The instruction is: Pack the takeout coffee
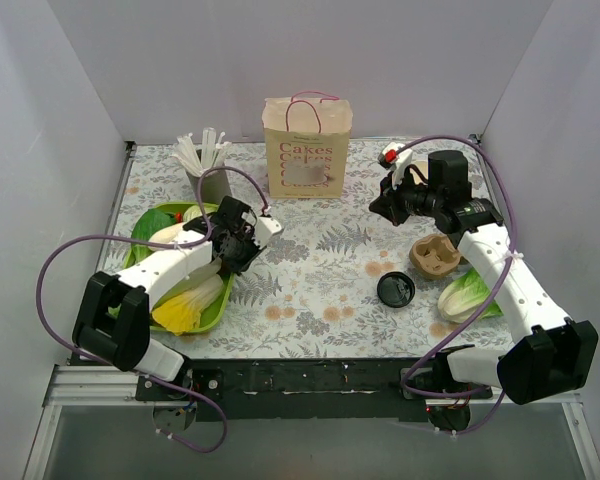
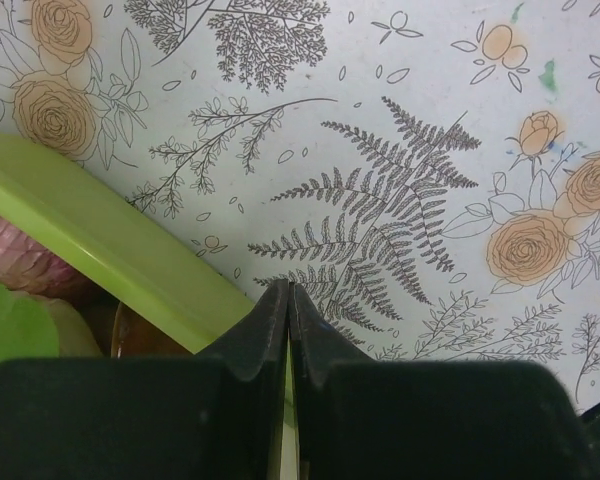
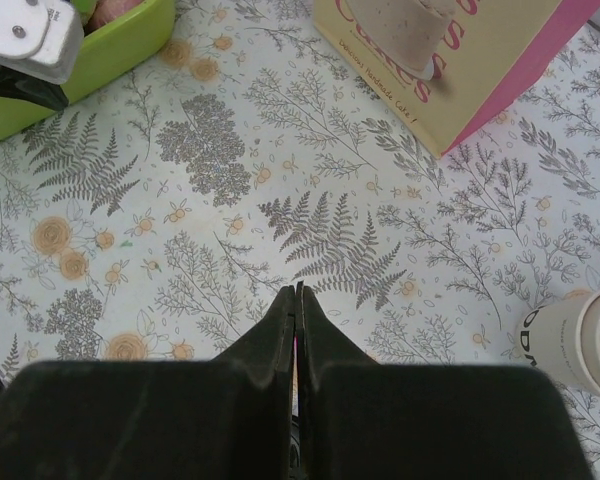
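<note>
The takeout coffee with its black lid does not show in any view. The cream paper bag [image 1: 306, 148] printed "Cakes", with pink handles, stands upright at the back centre, and its lower corner shows in the right wrist view [image 3: 450, 50]. My left gripper [image 1: 245, 255] is shut and empty, low over the floral cloth at the green tray's right edge; its jaws are pressed together in the left wrist view [image 2: 289, 287]. My right gripper [image 1: 382, 207] is shut and empty, right of the bag above the cloth, and also shows in the right wrist view [image 3: 298, 290].
A stack of cream cups with pale tops [image 3: 580, 340] stands right of my right gripper. A brown cup carrier [image 1: 435, 255], a flat black lid [image 1: 395, 290] and a cabbage [image 1: 468, 297] lie at right. The green tray [image 1: 140, 225] holds vegetables; a holder of white stirrers [image 1: 208, 168] stands behind it.
</note>
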Controlling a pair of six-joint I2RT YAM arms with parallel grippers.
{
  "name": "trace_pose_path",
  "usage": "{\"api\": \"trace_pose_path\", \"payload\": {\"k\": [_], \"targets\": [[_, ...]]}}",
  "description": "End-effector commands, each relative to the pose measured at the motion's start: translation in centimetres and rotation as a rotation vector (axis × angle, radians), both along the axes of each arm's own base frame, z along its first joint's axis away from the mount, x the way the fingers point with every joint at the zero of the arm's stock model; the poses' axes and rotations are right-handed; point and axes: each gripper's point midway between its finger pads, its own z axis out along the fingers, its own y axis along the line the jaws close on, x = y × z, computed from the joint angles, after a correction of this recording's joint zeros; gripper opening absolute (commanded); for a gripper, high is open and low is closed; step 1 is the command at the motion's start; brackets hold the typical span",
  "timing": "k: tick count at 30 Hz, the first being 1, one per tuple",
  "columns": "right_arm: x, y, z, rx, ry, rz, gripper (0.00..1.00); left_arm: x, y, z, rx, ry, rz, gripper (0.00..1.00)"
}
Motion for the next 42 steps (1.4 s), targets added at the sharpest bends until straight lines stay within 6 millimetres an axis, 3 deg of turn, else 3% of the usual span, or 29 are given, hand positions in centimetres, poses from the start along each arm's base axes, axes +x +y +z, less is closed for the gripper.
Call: {"api": "trace_pose_path", "payload": {"k": [1, 5, 11, 18, 25, 34, 42], "targets": [[-0.3, 0.5, 1.2, 0.038, -0.034, 0.011, 0.01, 0.5, 2.8, 0.6, 0.103, -0.096, 0.005, 0.0], [-0.3, 0.5, 0.8, 0.038, -0.023, 0.007, 0.01, 1.0, 5.5, -0.5, 0.168, -0.111, 0.069, 0.0], [-0.5, 0.5, 0.3, 0.046, -0.003, 0.0, 0.01, 2.7, 8.3, 0.0, 0.194, -0.134, 0.177, 0.0], [-0.6, 0.6, -0.1, 0.057, 0.015, -0.007, 0.01, 2.5, 9.4, 0.1, 0.22, -0.157, 0.166, 0.0], [-0.4, 0.2, -0.1, 0.042, -0.002, -0.02, 0.01, 2.2, 13.3, -0.6, 0.292, -0.163, 0.209, 0.0], [0.1, 0.2, 0.3, 0.036, -0.023, -0.025, 0.01, 3.9, 12.8, -0.3, 0.238, -0.142, 0.291, 0.0], [-0.2, 0.0, 0.2, 0.029, -0.021, -0.031, 0.01, 7.7, 13.5, 0.4, 0.243, -0.225, 0.437, 0.0]]}}
